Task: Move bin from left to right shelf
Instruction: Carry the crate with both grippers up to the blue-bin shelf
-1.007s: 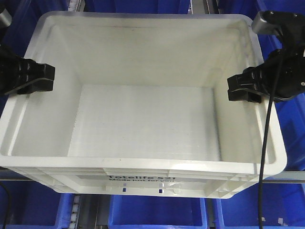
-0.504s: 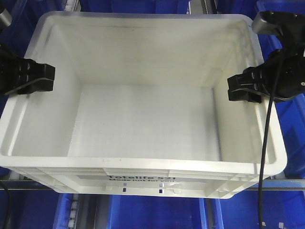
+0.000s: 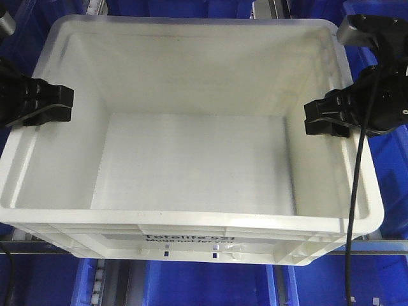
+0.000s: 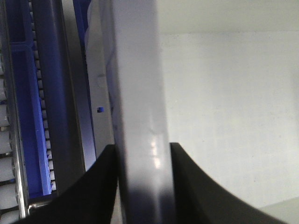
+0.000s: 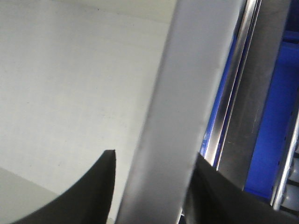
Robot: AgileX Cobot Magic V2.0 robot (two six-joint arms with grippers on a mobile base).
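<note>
The white bin (image 3: 191, 159) fills the front view, empty, with black print on its near wall (image 3: 188, 239). My left gripper (image 3: 54, 105) clamps the bin's left rim; in the left wrist view both black fingers (image 4: 100, 186) press against the rim (image 4: 138, 93) of the bin. My right gripper (image 3: 322, 119) straddles the right rim. In the right wrist view that rim (image 5: 187, 84) runs between the fingers; the outer finger (image 5: 210, 196) touches it, and a sliver of white wall shows beside the inner finger.
Blue plastic bins (image 3: 204, 284) lie below and on both sides (image 3: 389, 166). A metal shelf rail (image 3: 382, 245) crosses under the bin's near edge. Rollers (image 4: 4, 140) line the rack at the left. A black cable (image 3: 354, 191) hangs over the bin's right rim.
The metal rail and blue bins behind have slid down in the view, mostly in the first half second. The white bin and both grippers keep their places in the frame.
</note>
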